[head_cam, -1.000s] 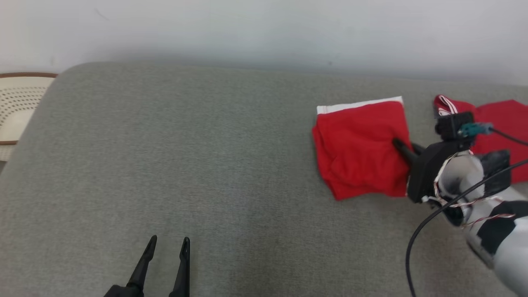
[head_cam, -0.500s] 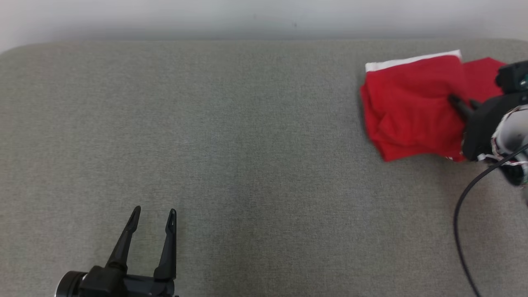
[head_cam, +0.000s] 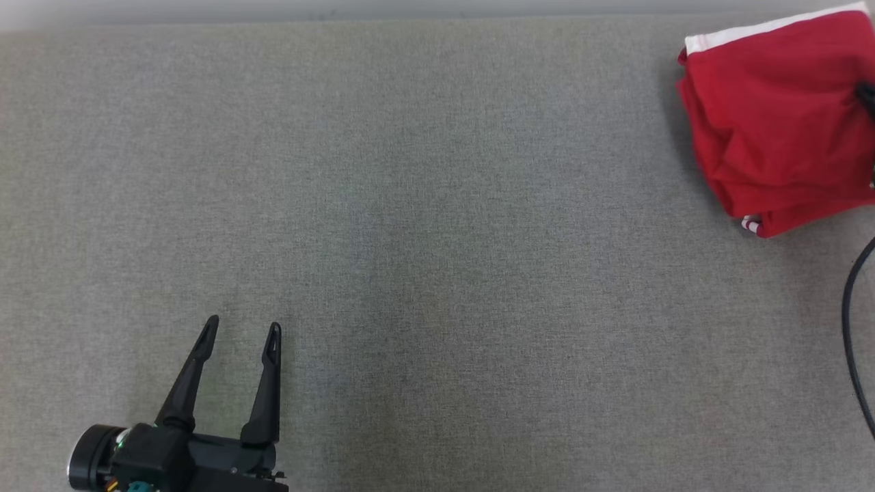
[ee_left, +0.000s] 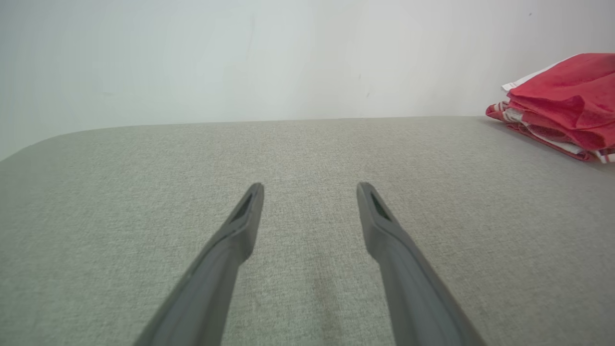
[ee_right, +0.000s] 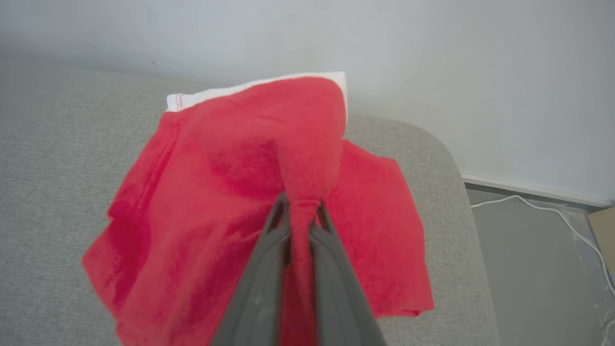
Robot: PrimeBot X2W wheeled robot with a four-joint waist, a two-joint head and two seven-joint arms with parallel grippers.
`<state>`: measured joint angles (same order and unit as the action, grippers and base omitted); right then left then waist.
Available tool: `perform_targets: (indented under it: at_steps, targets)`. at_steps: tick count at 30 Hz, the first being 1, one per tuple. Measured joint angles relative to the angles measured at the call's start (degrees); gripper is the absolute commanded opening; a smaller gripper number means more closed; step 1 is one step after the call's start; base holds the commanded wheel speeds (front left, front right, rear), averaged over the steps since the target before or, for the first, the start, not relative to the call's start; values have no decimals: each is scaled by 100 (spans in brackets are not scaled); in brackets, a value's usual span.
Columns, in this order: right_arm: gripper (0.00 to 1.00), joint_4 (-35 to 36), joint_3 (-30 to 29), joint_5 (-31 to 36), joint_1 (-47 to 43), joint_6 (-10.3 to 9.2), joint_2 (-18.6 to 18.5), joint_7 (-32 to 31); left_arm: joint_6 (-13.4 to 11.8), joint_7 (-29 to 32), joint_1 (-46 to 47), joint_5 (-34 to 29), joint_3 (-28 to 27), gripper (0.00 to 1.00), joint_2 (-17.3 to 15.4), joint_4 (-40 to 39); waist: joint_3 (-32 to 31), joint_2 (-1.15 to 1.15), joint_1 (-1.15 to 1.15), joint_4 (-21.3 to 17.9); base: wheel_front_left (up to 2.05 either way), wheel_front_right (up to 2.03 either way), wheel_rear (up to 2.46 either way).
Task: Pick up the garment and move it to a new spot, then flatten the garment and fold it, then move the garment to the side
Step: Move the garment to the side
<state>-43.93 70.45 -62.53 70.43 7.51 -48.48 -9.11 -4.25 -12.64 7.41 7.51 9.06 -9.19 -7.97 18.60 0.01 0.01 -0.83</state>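
Note:
The garment (head_cam: 772,116) is red with a white band, folded and lying at the far right of the grey cushion. In the right wrist view my right gripper (ee_right: 301,204) is shut on a pinched ridge of the garment (ee_right: 230,192), which rises in a tent towards the fingers. Only a small dark bit (head_cam: 868,96) of that gripper shows at the head view's right edge. My left gripper (head_cam: 243,323) hovers low at the near left, open with nothing between its fingers. From the left wrist, the left gripper (ee_left: 311,187) points at bare cushion, the garment (ee_left: 567,101) far off to its right.
A second red cloth (ee_right: 379,226) lies under the garment, its striped trim (head_cam: 752,224) peeking out. The grey cushion (head_cam: 437,239) stretches wide between the grippers. Its rounded right end (ee_right: 456,192) drops to a floor with a white cable (ee_right: 543,206). A black cable (head_cam: 851,307) hangs at the right.
The head camera has shifted, sliding the whole scene. Allowing for that, my right gripper has dragged the garment rightwards onto the second red cloth. My left gripper stays open.

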Motion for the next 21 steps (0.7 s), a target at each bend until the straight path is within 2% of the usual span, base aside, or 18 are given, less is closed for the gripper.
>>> perform_targets:
  at_steps: [10, 21]
  targets:
    - [0, -114, 182, 190, 281, 0, -223, -97, -45, 76, 53, -32, -5, 100, -99, -256, 251, 0, 0, 7, 0, 0, 0]
    - [0, -567, 237, 259, 411, 0, -278, 4, -92, 125, 75, -36, 13, 100, -149, -357, 380, -1, 0, 91, 0, 0, 0]
